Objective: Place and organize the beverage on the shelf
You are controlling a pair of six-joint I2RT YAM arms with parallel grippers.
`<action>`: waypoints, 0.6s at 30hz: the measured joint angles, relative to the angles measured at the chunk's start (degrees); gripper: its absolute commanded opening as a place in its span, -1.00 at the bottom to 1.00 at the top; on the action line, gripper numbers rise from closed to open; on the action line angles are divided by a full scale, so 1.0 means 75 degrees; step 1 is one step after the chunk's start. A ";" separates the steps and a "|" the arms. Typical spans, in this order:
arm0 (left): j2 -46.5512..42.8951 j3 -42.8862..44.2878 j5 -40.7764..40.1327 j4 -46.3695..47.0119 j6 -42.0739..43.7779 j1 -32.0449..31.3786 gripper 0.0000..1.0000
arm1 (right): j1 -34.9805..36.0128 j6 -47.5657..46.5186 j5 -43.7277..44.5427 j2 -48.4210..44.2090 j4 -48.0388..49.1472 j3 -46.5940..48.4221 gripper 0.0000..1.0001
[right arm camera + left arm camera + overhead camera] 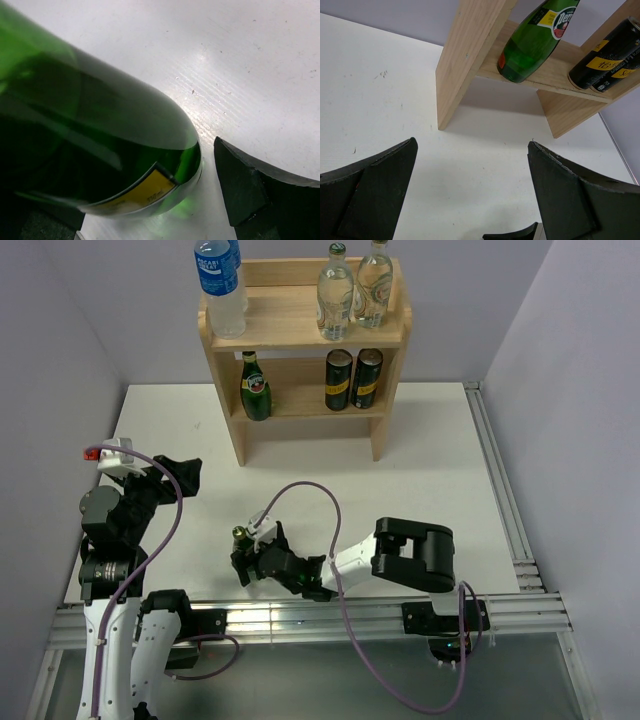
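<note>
Green bottle (100,125) sits ungripped between my wide-open right jaws; I should centre it, close squarely on its body, then lift toward the shelf (285,320).

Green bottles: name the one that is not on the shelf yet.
The green bottle on the table, between the open jaws of the right gripper. The other green bottle stands on the shelf, lower tier, left of the cans.
</note>
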 measured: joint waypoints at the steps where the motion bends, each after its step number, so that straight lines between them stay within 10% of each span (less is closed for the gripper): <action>1: 0.0000 0.0000 0.0003 0.0000 0.0000 0.0000 0.99 | -0.0020 -0.0003 0.0000 0.0026 0.0023 0.0009 0.96; 8: 0.0000 0.0000 0.0052 0.0000 0.0000 0.0000 0.99 | -0.0087 0.0009 -0.0020 0.0332 0.0358 0.0131 0.82; 18: 0.0000 0.0000 0.0052 0.0003 0.0000 0.0000 0.99 | -0.0152 -0.0009 0.0044 0.0475 0.0641 0.0195 0.01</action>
